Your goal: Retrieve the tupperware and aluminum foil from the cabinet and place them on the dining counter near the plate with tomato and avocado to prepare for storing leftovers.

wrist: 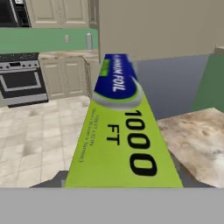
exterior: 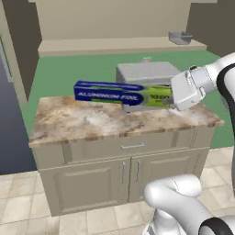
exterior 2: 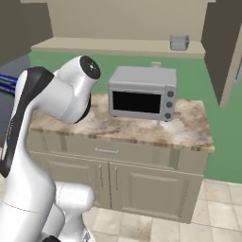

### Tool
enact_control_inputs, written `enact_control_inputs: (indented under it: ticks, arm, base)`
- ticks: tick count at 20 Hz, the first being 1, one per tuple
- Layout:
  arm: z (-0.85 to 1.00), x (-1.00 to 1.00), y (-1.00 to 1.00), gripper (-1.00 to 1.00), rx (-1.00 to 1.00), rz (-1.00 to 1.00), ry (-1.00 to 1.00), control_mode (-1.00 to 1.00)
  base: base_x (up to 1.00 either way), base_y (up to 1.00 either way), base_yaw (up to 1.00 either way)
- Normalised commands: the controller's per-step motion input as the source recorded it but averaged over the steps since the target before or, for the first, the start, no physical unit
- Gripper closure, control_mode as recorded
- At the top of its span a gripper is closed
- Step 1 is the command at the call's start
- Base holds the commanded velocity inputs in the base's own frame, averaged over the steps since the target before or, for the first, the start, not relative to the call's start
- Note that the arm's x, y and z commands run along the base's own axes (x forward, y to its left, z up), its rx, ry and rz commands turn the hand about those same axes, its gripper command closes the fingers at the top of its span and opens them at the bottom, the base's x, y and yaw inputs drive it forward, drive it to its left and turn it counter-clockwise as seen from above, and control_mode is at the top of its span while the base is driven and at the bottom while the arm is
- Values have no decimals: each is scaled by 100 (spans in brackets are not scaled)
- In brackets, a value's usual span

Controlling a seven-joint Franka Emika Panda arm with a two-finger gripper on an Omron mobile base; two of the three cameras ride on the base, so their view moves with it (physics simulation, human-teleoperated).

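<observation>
The aluminum foil (exterior: 120,94) is a long blue carton with a lime-green end, held level above the narrow marbled top. My gripper (exterior: 170,96) is shut on its green end from the right. In the hand view the aluminum foil (wrist: 120,144) runs away from me, green near and blue far. Its blue tip (exterior 2: 6,83) shows at the left edge of the right base view. The grey tupperware (exterior: 180,37) (exterior 2: 179,42) rests at the right end of the cabinet shelf (exterior: 114,46) (exterior 2: 113,46). The dining counter and the plate are out of view.
A grey oven (exterior: 148,72) (exterior 2: 142,97) stands on the narrow marbled top (exterior: 82,121) (exterior 2: 189,130), just behind the foil. Beige base cabinets with handles sit below. The hand view has a black-fronted stove (wrist: 22,81) and tiled floor (wrist: 43,140) further off.
</observation>
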Motion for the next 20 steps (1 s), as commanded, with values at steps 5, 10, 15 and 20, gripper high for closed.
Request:
enact_control_inputs:
  ticks: [5, 10, 15, 20]
  arm:
    - [0, 0, 0, 100, 0, 0, 0, 100]
    - [0, 0, 0, 100, 0, 0, 0, 100]
    - [0, 0, 0, 100, 0, 0, 0, 100]
    - [0, 0, 0, 100, 0, 0, 0, 100]
  base:
    - [-88, -8, 41]
    - [-46, 0, 72]
    - [-2, 0, 95]
    - [0, 0, 95]
